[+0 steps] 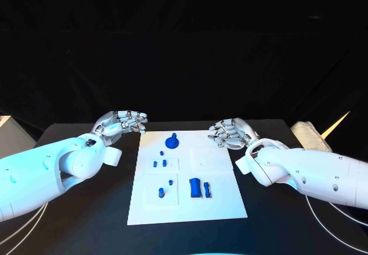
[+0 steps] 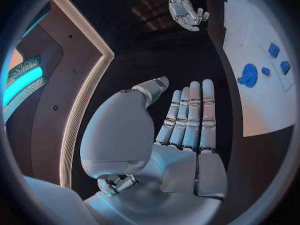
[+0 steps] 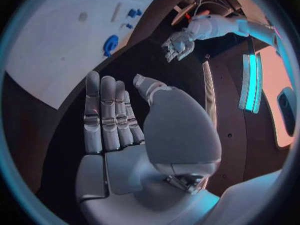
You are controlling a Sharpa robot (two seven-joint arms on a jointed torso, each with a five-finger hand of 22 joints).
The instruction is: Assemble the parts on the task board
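The left hand (image 1: pixel 123 123) and right hand (image 1: pixel 228 132) are held off the far corners of the white board (image 1: pixel 222 204) on the desk (image 1: pixel 84 223), fingers (image 2: pixel 190 112) released and grasping nothing — seemingly so the blue parts (image 1: pixel 199 187) lying on it — round knob (image 1: pixel 173 141) farthest — are kept reachable.

Parts (image 1: pixel 199 187) on task board (image 1: pixel 222 204), between hands

Right hand (image 3: pixel 125 130) extending flat, fingers (image 3: pixel 103 110) lying straight and together, thumb standing apart, holding nothing. White task board (image 3: pixel 56 50) lying beyond fingertips, carrying round blue part (image 3: pixel 110 44) and smaller blue parts (image 3: pixel 132 13). Left hand (image 3: pixel 177 45) hovering over black table (image 3: pixel 150 60), off board.
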